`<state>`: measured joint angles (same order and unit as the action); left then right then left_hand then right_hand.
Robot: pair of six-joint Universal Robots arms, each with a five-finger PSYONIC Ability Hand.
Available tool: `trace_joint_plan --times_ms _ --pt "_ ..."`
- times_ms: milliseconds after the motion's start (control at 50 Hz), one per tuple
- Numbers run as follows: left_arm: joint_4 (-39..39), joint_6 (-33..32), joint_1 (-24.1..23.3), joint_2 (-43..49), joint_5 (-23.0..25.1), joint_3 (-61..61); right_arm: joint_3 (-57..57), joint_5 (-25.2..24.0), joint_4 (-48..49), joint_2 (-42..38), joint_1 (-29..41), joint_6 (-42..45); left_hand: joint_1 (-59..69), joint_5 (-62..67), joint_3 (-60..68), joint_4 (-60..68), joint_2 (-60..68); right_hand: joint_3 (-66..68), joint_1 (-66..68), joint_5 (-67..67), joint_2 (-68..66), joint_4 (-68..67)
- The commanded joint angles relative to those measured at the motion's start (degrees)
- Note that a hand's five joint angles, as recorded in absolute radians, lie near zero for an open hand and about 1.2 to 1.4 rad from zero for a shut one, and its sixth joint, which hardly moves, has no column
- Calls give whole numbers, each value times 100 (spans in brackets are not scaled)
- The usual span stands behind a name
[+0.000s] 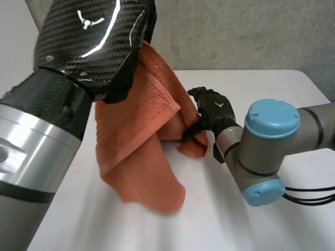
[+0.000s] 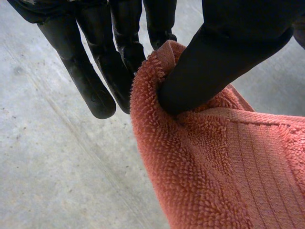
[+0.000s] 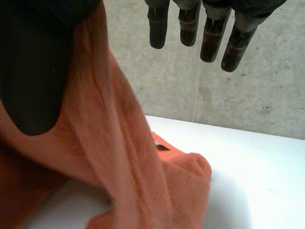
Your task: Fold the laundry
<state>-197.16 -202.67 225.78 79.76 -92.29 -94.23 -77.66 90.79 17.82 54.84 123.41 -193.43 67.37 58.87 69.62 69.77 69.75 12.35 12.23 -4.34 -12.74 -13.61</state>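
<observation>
Nearest, left forearm (image 1: 89, 42), raised above the tabletop (image 1: 272, 89). Folding hardly begun, by the look of it: orange towel (image 1: 136, 141) hanging bunched from the left hand (image 2: 224, 62), lower end clear of the tabletop, no neat fold made; spreading flat and every fold left to do. Left thumb pressing a towel edge against the fingers (image 2: 126, 43), a firm pinch. Right hand (image 1: 214, 110) at the towel's lower side, fingers (image 3: 157, 28) straight, apart from the thumb, cloth draped beside it, unclamped.

Orange towel (image 2: 214, 181): coarse looped terry cloth, with a flat ribbed band woven in. Left hand (image 2: 219, 57) has smooth black fingers (image 2: 88, 81) and a glossy carbon-weave cover (image 1: 89, 42). The desk (image 1: 272, 89) is smooth, matt white.
</observation>
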Motion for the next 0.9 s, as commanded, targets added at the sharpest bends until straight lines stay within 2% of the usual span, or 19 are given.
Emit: trace_joint_plan --times_ms 20,60,100,120,160,180,200,300,440,480,500,540,560,580,600,640,760,820,900 --pt "142 0 45 -347 0 -26 383 175 -24 -615 17 15 1263 1113 1038 1023 1025 59 71 140 -21 67" --pt "160 0 54 -399 0 -17 392 175 -33 -694 17 33 1263 1113 1038 1023 1025 446 458 -247 -408 -320" --pt "160 -9 63 -435 0 -8 349 184 -42 -773 -1 33 1263 1113 1038 1023 1025 2337 2349 -2138 -2299 -2211" --pt "160 -9 80 -435 0 -8 348 184 -42 -773 -1 33 1263 1113 1038 1023 1025 2347 2359 -2148 -2308 -2220" --pt "169 -9 150 -435 0 1 243 193 -68 -703 -54 68 1263 1113 1038 1023 1025 4454 4466 -4255 -4416 -4328" --pt "160 -9 264 -444 0 -8 243 193 -68 -703 -54 68 1263 1113 1038 1023 1025 4466 4478 -4267 -4428 -4340" --pt "160 -9 265 -444 0 -8 173 237 -86 -625 -89 86 1263 1113 1038 1023 1025 6515 6527 -6316 -6476 -6388" --pt "151 8 739 -435 27 -61 -169 491 -24 234 -667 164 1263 1113 1038 1023 1025 6765 6777 -6566 -6726 -6639" --pt "143 44 1670 -330 79 -315 -285 281 -77 1574 -1144 912 1263 1113 1038 1023 1025 6765 6777 -6566 -6726 -6639" --pt "143 52 1777 -321 79 -368 -206 -51 -225 2177 -1327 1707 1263 1113 1038 1023 1025 6765 6777 -6566 -6726 -6639" --pt "125 52 1838 -295 97 -421 -205 -53 -227 2180 -1328 1712 1263 1113 1038 1023 1025 6765 6777 -6566 -6726 -6639" --pt "116 52 1873 -242 132 -465 -109 -525 -803 2766 -1503 2761 1263 1113 1038 1023 1025 6765 6777 -6566 -6726 -6639" --pt "116 52 1908 -163 150 -482 -109 -528 -807 2769 -1504 2766 1263 1113 1038 1023 1025 6765 6777 -6566 -6726 -6639" --pt "116 52 1908 -163 150 -483 -4 -684 -1198 2960 -1582 3245 1263 1113 1038 1023 1025 6765 6777 -6566 -6726 -6639" --pt "142 44 1961 -67 158 -500 -3 -686 -1202 2962 -1583 3250 1263 1113 1038 1023 1025 6765 6777 -6566 -6726 -6639" --pt "151 44 2005 48 159 -527 189 -800 -2042 3111 -1688 4002 1263 1113 1038 1023 1025 6765 6777 -6566 -6726 -6639" --pt "169 52 2075 723 281 -693 234 -888 -3616 3077 -1671 4856 1263 1113 1038 1023 1025 6765 6777 -6566 -6726 -6639" --pt "160 52 2084 1215 439 -702 199 -888 -3892 2997 -1662 5043 1263 1113 1038 1023 1025 6765 6777 -6566 -6726 -6639" --pt "160 52 2084 1877 545 -597 181 -818 -4243 2341 -1653 5577 1263 1113 1038 1023 1025 6765 6777 -6566 -6726 -6639"
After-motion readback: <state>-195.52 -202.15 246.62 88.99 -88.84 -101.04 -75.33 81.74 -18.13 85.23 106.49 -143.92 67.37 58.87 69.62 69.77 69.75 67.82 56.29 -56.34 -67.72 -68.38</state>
